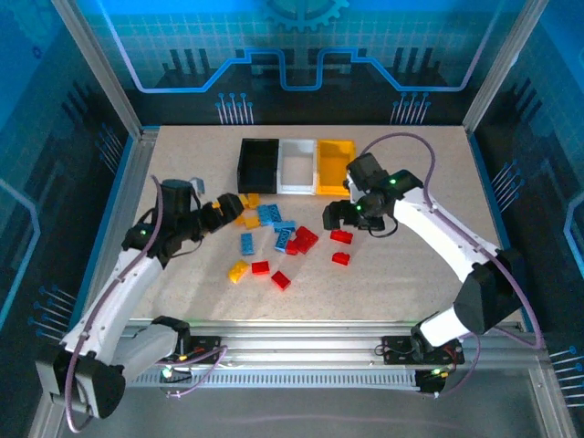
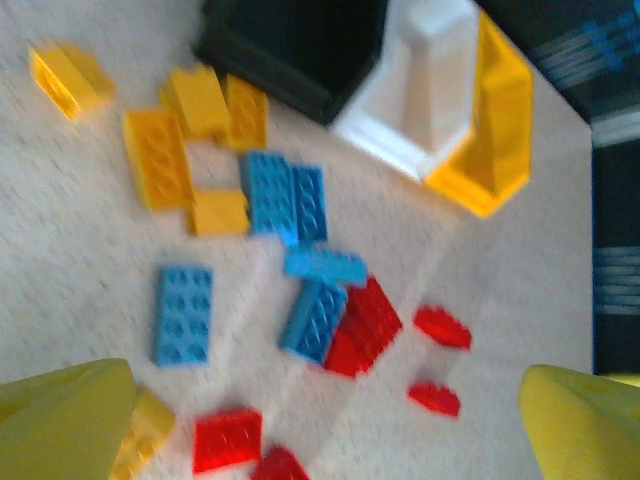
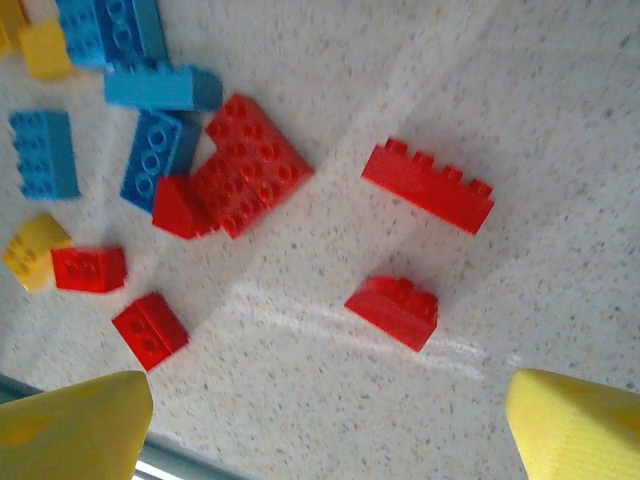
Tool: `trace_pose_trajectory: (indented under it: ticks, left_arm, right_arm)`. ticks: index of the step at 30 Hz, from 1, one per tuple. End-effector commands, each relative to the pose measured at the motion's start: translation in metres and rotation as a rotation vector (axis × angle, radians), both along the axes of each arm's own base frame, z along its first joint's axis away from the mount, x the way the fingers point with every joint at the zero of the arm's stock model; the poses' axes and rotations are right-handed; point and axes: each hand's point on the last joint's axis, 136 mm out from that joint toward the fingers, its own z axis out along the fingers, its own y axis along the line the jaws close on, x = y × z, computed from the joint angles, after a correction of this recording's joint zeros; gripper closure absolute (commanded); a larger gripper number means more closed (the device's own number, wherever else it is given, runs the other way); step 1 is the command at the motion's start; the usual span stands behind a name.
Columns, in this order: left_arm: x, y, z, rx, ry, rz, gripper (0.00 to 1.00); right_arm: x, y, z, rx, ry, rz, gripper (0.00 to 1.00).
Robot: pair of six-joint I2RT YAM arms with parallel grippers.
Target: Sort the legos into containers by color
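Centrally legos point(image 1: 270, 215), containers point(image 1: 297, 190) near table's point(image 1: 411, 283) far edge

Right pincer point(image 3: 322, 410) hangs over the speckled tabletop point(image 3: 560, 120), its yellow fingertips point(image 3: 75, 425) spread wide with nothing between them. The long red brick point(image 3: 428, 185) lies flat, with a shorter red brick point(image 3: 393, 310) just below it. To its left a red cluster point(image 3: 250, 165) touches blue bricks point(image 3: 158, 160), possibly stacked. Farther left are a small red brick point(image 3: 150, 328) and a yellow brick point(image 3: 35, 248).
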Motion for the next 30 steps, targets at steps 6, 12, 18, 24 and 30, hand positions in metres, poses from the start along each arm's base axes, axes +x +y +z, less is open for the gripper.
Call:
trace_pose_trajectory:
  ticks: [6,12,18,24,30]
  left_arm:
    - [-0.046,-0.013,-0.018,-0.097,0.133,-0.012,0.01]
    - [-0.043,-0.012,-0.016,-0.082,0.155,-0.01,0.01]
    - [-0.043,-0.011,-0.021,-0.108,0.167,0.025,0.01]
    - [-0.032,-0.016,-0.02,-0.086,0.163,-0.01,0.01]
    - [-0.017,-0.022,-0.021,-0.087,0.182,-0.025,0.01]
  right_arm:
    - [0.0,0.009,-0.03,-0.128,0.037,0.329,0.12]
    - [0.027,0.011,-0.064,-0.254,0.038,0.415,0.15]
    - [0.036,0.006,-0.092,-0.327,0.081,0.474,0.16]
    - [0.043,-0.002,-0.11,-0.395,0.127,0.483,0.17]
    - [0.062,-0.016,-0.118,-0.4,0.136,0.424,0.19]
